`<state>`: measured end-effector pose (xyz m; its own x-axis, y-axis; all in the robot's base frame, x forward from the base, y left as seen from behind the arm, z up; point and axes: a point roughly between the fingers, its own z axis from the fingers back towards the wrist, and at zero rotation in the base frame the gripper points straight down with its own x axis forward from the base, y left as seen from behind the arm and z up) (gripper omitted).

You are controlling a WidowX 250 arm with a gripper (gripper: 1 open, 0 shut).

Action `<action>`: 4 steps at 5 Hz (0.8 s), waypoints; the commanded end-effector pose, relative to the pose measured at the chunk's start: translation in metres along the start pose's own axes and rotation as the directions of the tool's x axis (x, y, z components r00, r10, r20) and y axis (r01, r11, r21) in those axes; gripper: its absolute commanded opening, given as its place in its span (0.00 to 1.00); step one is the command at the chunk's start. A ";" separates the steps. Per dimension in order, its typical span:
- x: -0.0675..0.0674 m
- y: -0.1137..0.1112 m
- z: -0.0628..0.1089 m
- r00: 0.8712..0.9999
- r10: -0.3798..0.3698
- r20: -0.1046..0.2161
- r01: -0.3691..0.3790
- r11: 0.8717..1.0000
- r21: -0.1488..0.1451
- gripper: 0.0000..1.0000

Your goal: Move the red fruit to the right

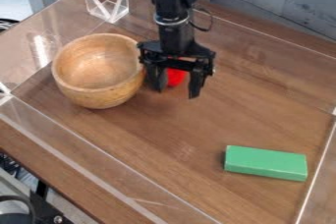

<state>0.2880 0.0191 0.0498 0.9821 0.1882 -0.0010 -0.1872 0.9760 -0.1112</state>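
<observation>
The red fruit (170,77) is a small bright red lump on the wooden table, just right of the wooden bowl (97,69). My gripper (174,84) points straight down over it and is open, with one black finger on each side of the fruit. The fingers and the gripper's body hide part of the fruit. I cannot tell whether the fingers touch it.
A flat green rectangular block (265,162) lies at the front right. A clear plastic piece (108,6) stands at the back left. Low transparent walls (79,159) run round the table's edges. Bare wood lies between the gripper and the green block.
</observation>
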 end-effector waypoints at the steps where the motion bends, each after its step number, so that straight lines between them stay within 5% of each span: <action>1: 0.009 -0.017 0.031 0.996 -0.014 0.083 0.015 1.000 -0.005 1.00; 2: 0.012 -0.040 0.046 0.994 -0.032 0.105 0.033 0.999 -0.008 1.00; 4: 0.014 -0.120 0.056 0.994 -0.034 0.108 0.038 0.999 -0.038 1.00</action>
<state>0.3146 -0.0915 0.1030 0.9867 0.1517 0.0575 -0.1430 0.9806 -0.1341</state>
